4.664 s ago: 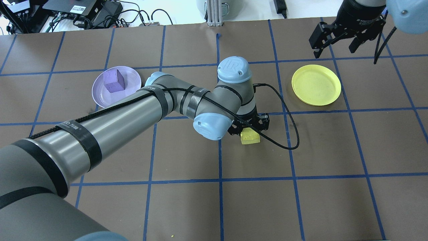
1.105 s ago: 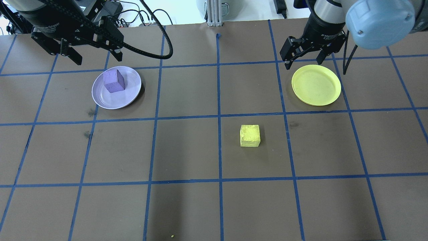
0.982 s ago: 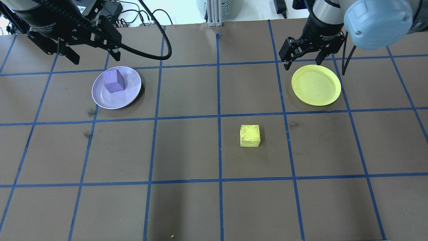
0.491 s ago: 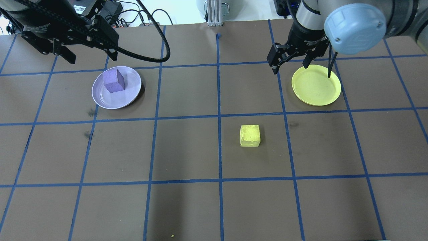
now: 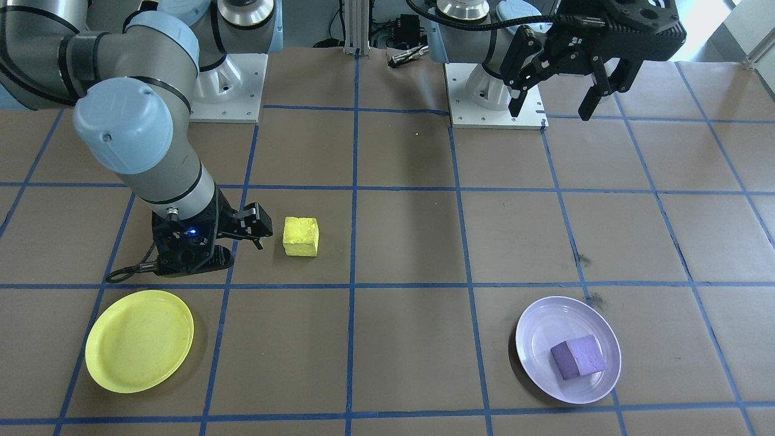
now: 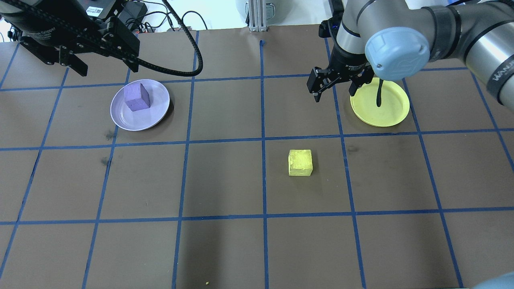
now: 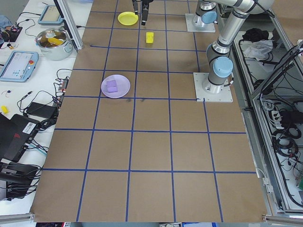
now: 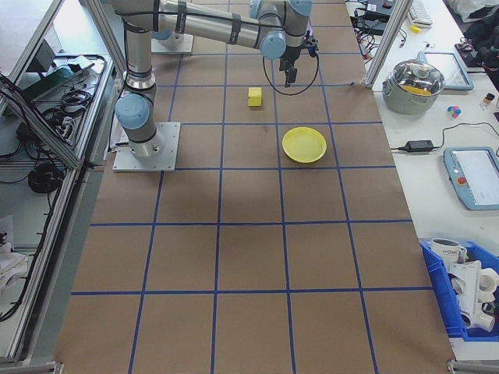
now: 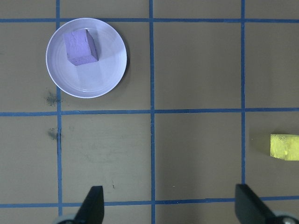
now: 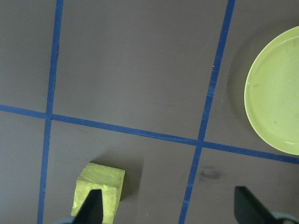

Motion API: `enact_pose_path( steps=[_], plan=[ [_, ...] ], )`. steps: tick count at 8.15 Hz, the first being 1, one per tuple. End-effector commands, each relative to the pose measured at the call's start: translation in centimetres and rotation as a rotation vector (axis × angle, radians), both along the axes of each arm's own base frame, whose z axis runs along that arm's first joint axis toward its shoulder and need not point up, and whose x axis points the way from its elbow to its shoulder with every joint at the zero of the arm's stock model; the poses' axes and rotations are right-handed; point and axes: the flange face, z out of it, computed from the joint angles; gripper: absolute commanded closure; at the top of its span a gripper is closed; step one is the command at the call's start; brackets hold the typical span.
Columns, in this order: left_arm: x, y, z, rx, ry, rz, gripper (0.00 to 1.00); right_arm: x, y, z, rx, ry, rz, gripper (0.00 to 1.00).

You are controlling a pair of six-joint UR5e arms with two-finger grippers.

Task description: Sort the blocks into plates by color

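The yellow block [image 6: 300,162] lies alone on the brown table near the middle, also seen in the front view [image 5: 301,236] and at the bottom of the right wrist view [image 10: 100,191]. The purple block [image 6: 136,97] rests in the lavender plate [image 6: 158,104]. Nothing lies in the yellow plate [image 6: 385,112]. My right gripper [image 6: 335,90] hangs open over the table beside the yellow plate's left rim, beyond the yellow block. In the front view the right gripper [image 5: 209,248] is just beside that block. My left gripper [image 6: 106,66] is open above the far left, behind the lavender plate.
Blue tape lines grid the brown table. Cables and electronics [image 6: 120,16] lie past the far edge. Two arm base plates [image 5: 493,97] sit on the robot's side. A side bench holds a pot [image 8: 415,82] and tablets.
The left arm, low at the yellow block 4.7 s ago, has withdrawn to the far left, leaving the block where it was. The right gripper has moved left across the yellow plate's rim and toward the block.
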Motion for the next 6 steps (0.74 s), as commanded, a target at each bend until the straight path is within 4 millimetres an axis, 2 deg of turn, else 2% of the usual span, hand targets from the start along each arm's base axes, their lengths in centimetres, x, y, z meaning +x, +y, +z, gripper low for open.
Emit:
enact_pose_path(
  steps=[1,4,6],
  plan=[
    [0.0,1.0,1.1,-0.023,-0.001,0.000,0.00,2.7,1.7,-3.7,0.051,0.009,-0.028,0.00],
    [0.0,0.7,1.2,-0.043,0.000,0.000,0.00,3.5,3.9,-7.2,0.131,0.029,-0.103,0.00],
    [0.0,0.8,1.2,-0.045,0.000,0.000,0.00,5.1,5.7,-8.8,0.165,0.037,-0.085,0.00]
  ],
)
